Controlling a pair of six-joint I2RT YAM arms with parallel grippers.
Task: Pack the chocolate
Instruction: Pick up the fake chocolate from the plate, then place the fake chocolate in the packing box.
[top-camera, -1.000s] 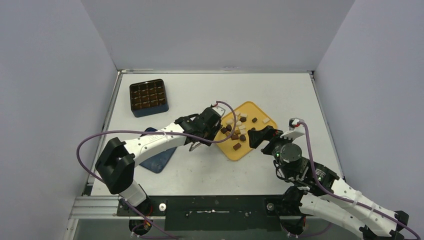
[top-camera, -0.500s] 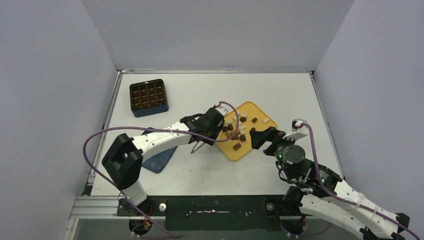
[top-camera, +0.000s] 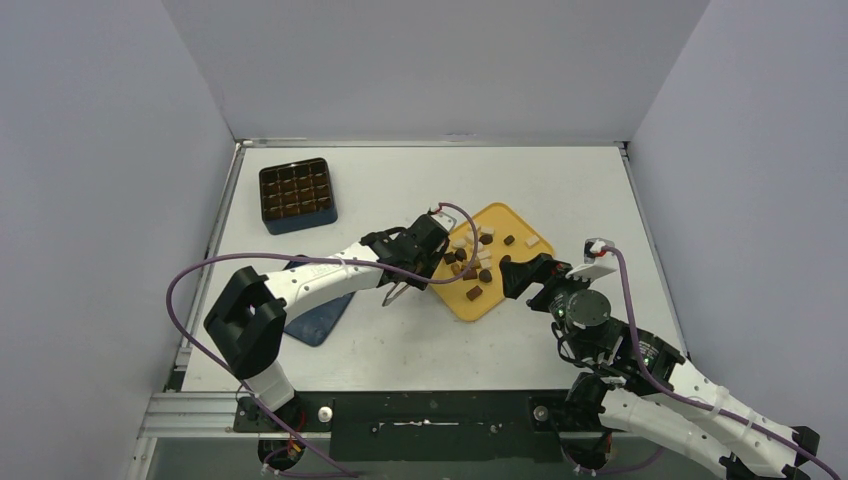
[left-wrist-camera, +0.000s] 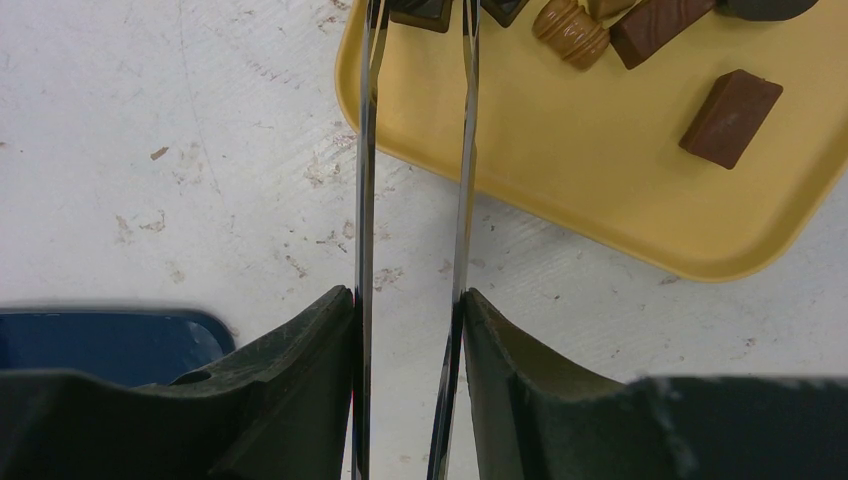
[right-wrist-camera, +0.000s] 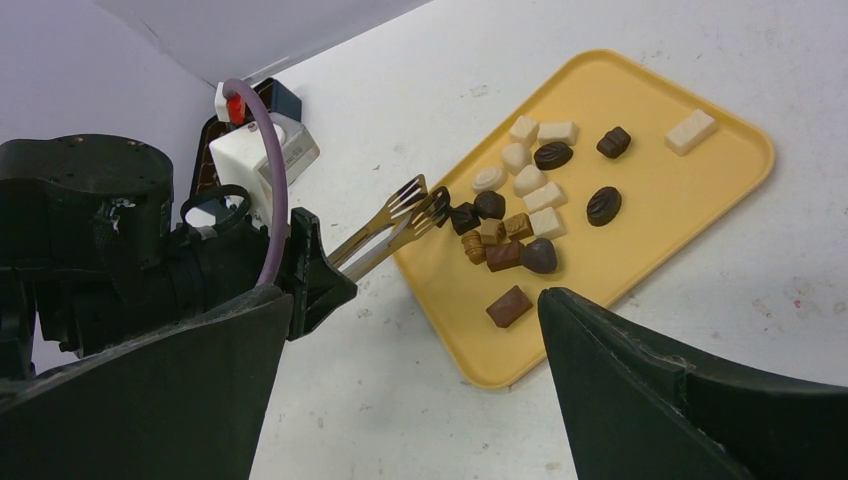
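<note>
left gripper (left-wrist-camera: 410, 325) clamped on the tongs (left-wrist-camera: 365, 180), tong tips over the left edge of the yellow tray (right-wrist-camera: 690, 190), right by a dark piece; can't tell if they touch it. chocolate (right-wrist-camera: 505, 255) lies loose on the tray, mostly bunched at the tongs side. right gripper (right-wrist-camera: 417, 300) spread wide, holding nothing, hovering at the tray's right-hand edge

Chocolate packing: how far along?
Early. Done: little visible; the dark gridded box stands open, its fill unclear. In hand: left gripper holds long metal tongs, tips at a dark piece on the yellow plastic tray. To do: well over a dozen brown and white chocolate pieces on the tray; right gripper open, empty.
</note>
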